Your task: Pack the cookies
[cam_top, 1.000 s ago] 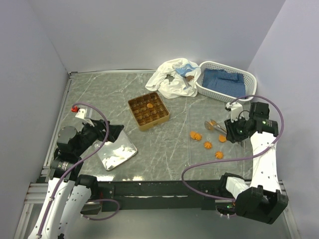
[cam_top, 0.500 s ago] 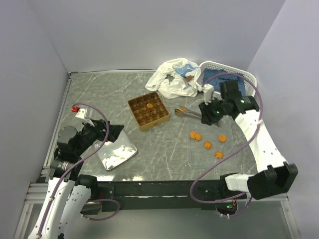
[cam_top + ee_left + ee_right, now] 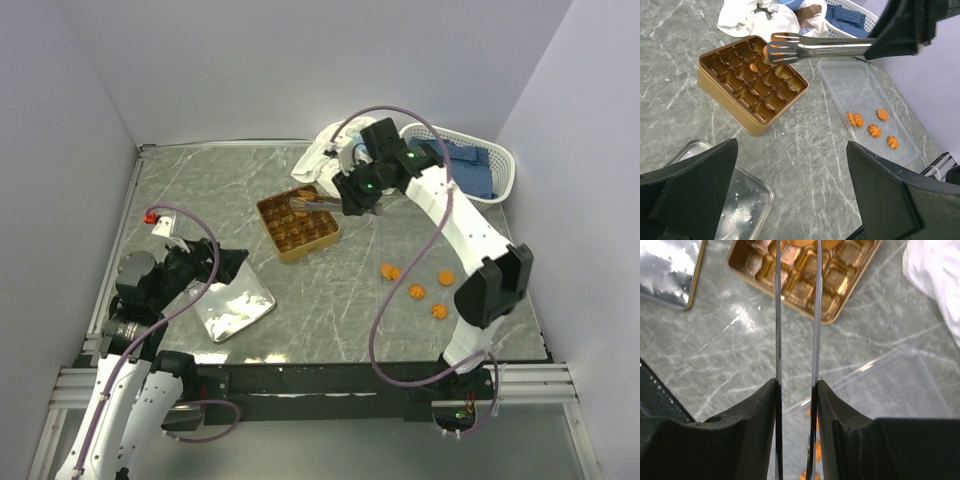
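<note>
My right gripper [image 3: 349, 198] [image 3: 796, 385] is shut on metal tongs [image 3: 315, 204] [image 3: 815, 45] [image 3: 778, 315]. Their tips hang over the far side of the square golden tin [image 3: 322, 240] [image 3: 725, 92] [image 3: 832, 307], pinching one cookie [image 3: 805, 242]. Another cookie [image 3: 754, 66] lies in a cell of the tin. Several loose cookies [image 3: 416, 292] [image 3: 873, 130] rest on a clear plastic tray [image 3: 400, 240] [image 3: 850, 85] to the right. My left gripper [image 3: 225, 268] [image 3: 790, 190] stands open and empty near the left, above a shiny metal lid [image 3: 235, 305] [image 3: 715, 215].
A crumpled white bag [image 3: 345, 155] and a white basket [image 3: 430, 190] holding blue cloth sit at the back right. A small red connector sits on the white mount of my left gripper. Walls close in the table on three sides.
My right arm has swung left and away from the clear tray to above the tin, carrying the tongs and cookie. The left arm has stayed still.
</note>
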`<state>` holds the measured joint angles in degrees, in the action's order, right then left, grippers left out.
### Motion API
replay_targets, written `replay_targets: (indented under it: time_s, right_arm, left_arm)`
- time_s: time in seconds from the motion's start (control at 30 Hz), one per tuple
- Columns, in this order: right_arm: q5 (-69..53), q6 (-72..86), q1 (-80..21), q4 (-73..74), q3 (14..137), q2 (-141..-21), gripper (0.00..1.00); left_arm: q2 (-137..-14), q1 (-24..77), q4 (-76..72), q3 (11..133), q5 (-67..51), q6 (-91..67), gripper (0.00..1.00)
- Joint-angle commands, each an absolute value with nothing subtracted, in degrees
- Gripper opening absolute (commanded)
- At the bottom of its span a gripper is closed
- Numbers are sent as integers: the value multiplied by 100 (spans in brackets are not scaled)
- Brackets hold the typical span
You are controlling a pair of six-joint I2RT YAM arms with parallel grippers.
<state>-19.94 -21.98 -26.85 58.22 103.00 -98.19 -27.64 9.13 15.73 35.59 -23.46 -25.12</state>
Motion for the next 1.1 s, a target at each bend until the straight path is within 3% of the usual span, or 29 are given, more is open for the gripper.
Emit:
replay_targets:
  time_s: [0.0, 0.17, 1.07]
  right_arm:
    - [-1855, -2109, -2865, 5932, 11099, -10282, 36]
    - [-1775, -2100, -3014, 6143, 11706, -10862, 37]
    - [-1503, -2065, -3270, 6319, 12384, -11707, 46]
  left_arm:
    - [-2769, 870, 1354, 3560, -2294, -2426, 96]
    - [-2742, 870, 1345, 3560, -2294, -2434, 97]
    - [-2654, 861, 1354, 3560, -2312, -2435, 97]
